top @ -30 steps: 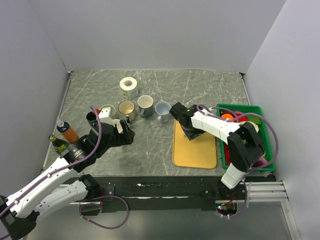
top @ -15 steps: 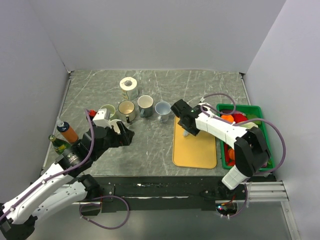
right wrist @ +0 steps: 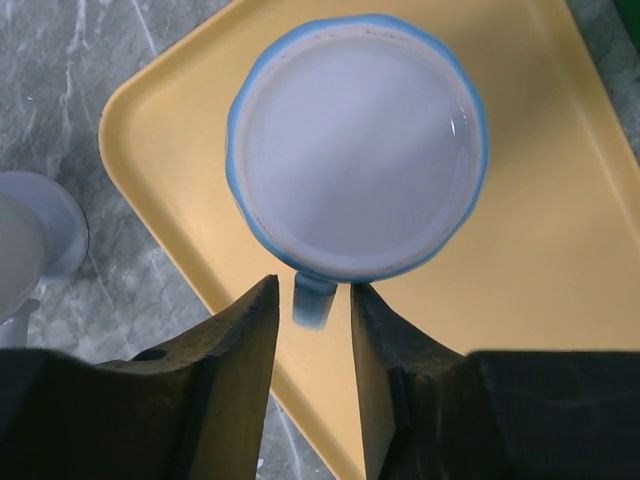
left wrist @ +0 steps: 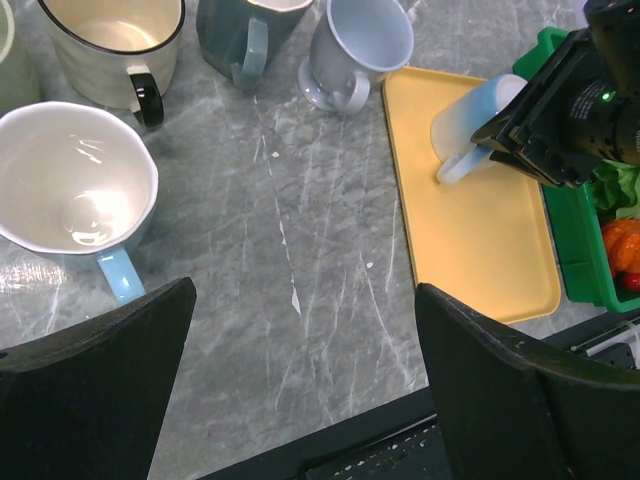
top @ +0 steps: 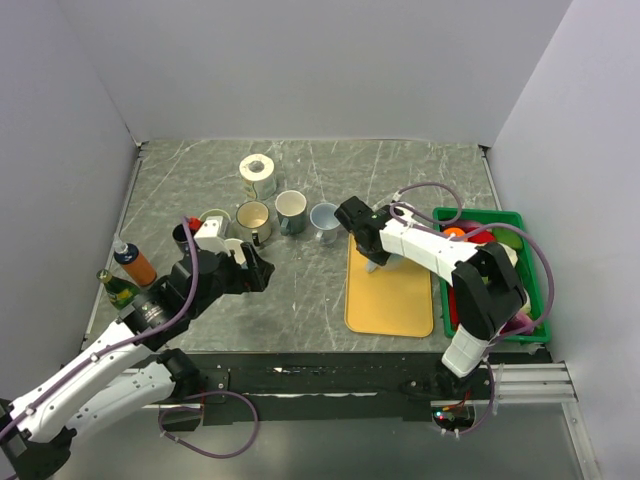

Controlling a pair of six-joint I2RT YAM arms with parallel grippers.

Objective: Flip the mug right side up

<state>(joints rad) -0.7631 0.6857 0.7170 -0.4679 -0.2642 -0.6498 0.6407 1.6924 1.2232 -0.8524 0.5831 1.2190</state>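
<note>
The mug (right wrist: 355, 160) is white with a blue edge and stands upright on the yellow tray (right wrist: 540, 250), open top up. It also shows in the left wrist view as the mug (left wrist: 468, 122), and in the top view the mug (top: 380, 264) is mostly hidden under the arm. My right gripper (right wrist: 313, 295) hangs just above it. The jaws straddle the mug's handle (right wrist: 312, 300) with a thin gap on each side, so it is open but narrow. My left gripper (left wrist: 300, 370) is wide open over bare tabletop, holding nothing.
A row of upright mugs stands behind the left gripper: white with a blue handle (left wrist: 75, 195), cream with a black handle (top: 252, 218), grey-blue (top: 291, 208), pale blue (top: 325, 218). There is a paper roll (top: 257, 170), bottles (top: 133, 264) at left, and a green bin (top: 533, 262) at right.
The right gripper has stayed over the mug and its jaws have narrowed around the handle. The left arm has shifted slightly; its jaws stay wide.
</note>
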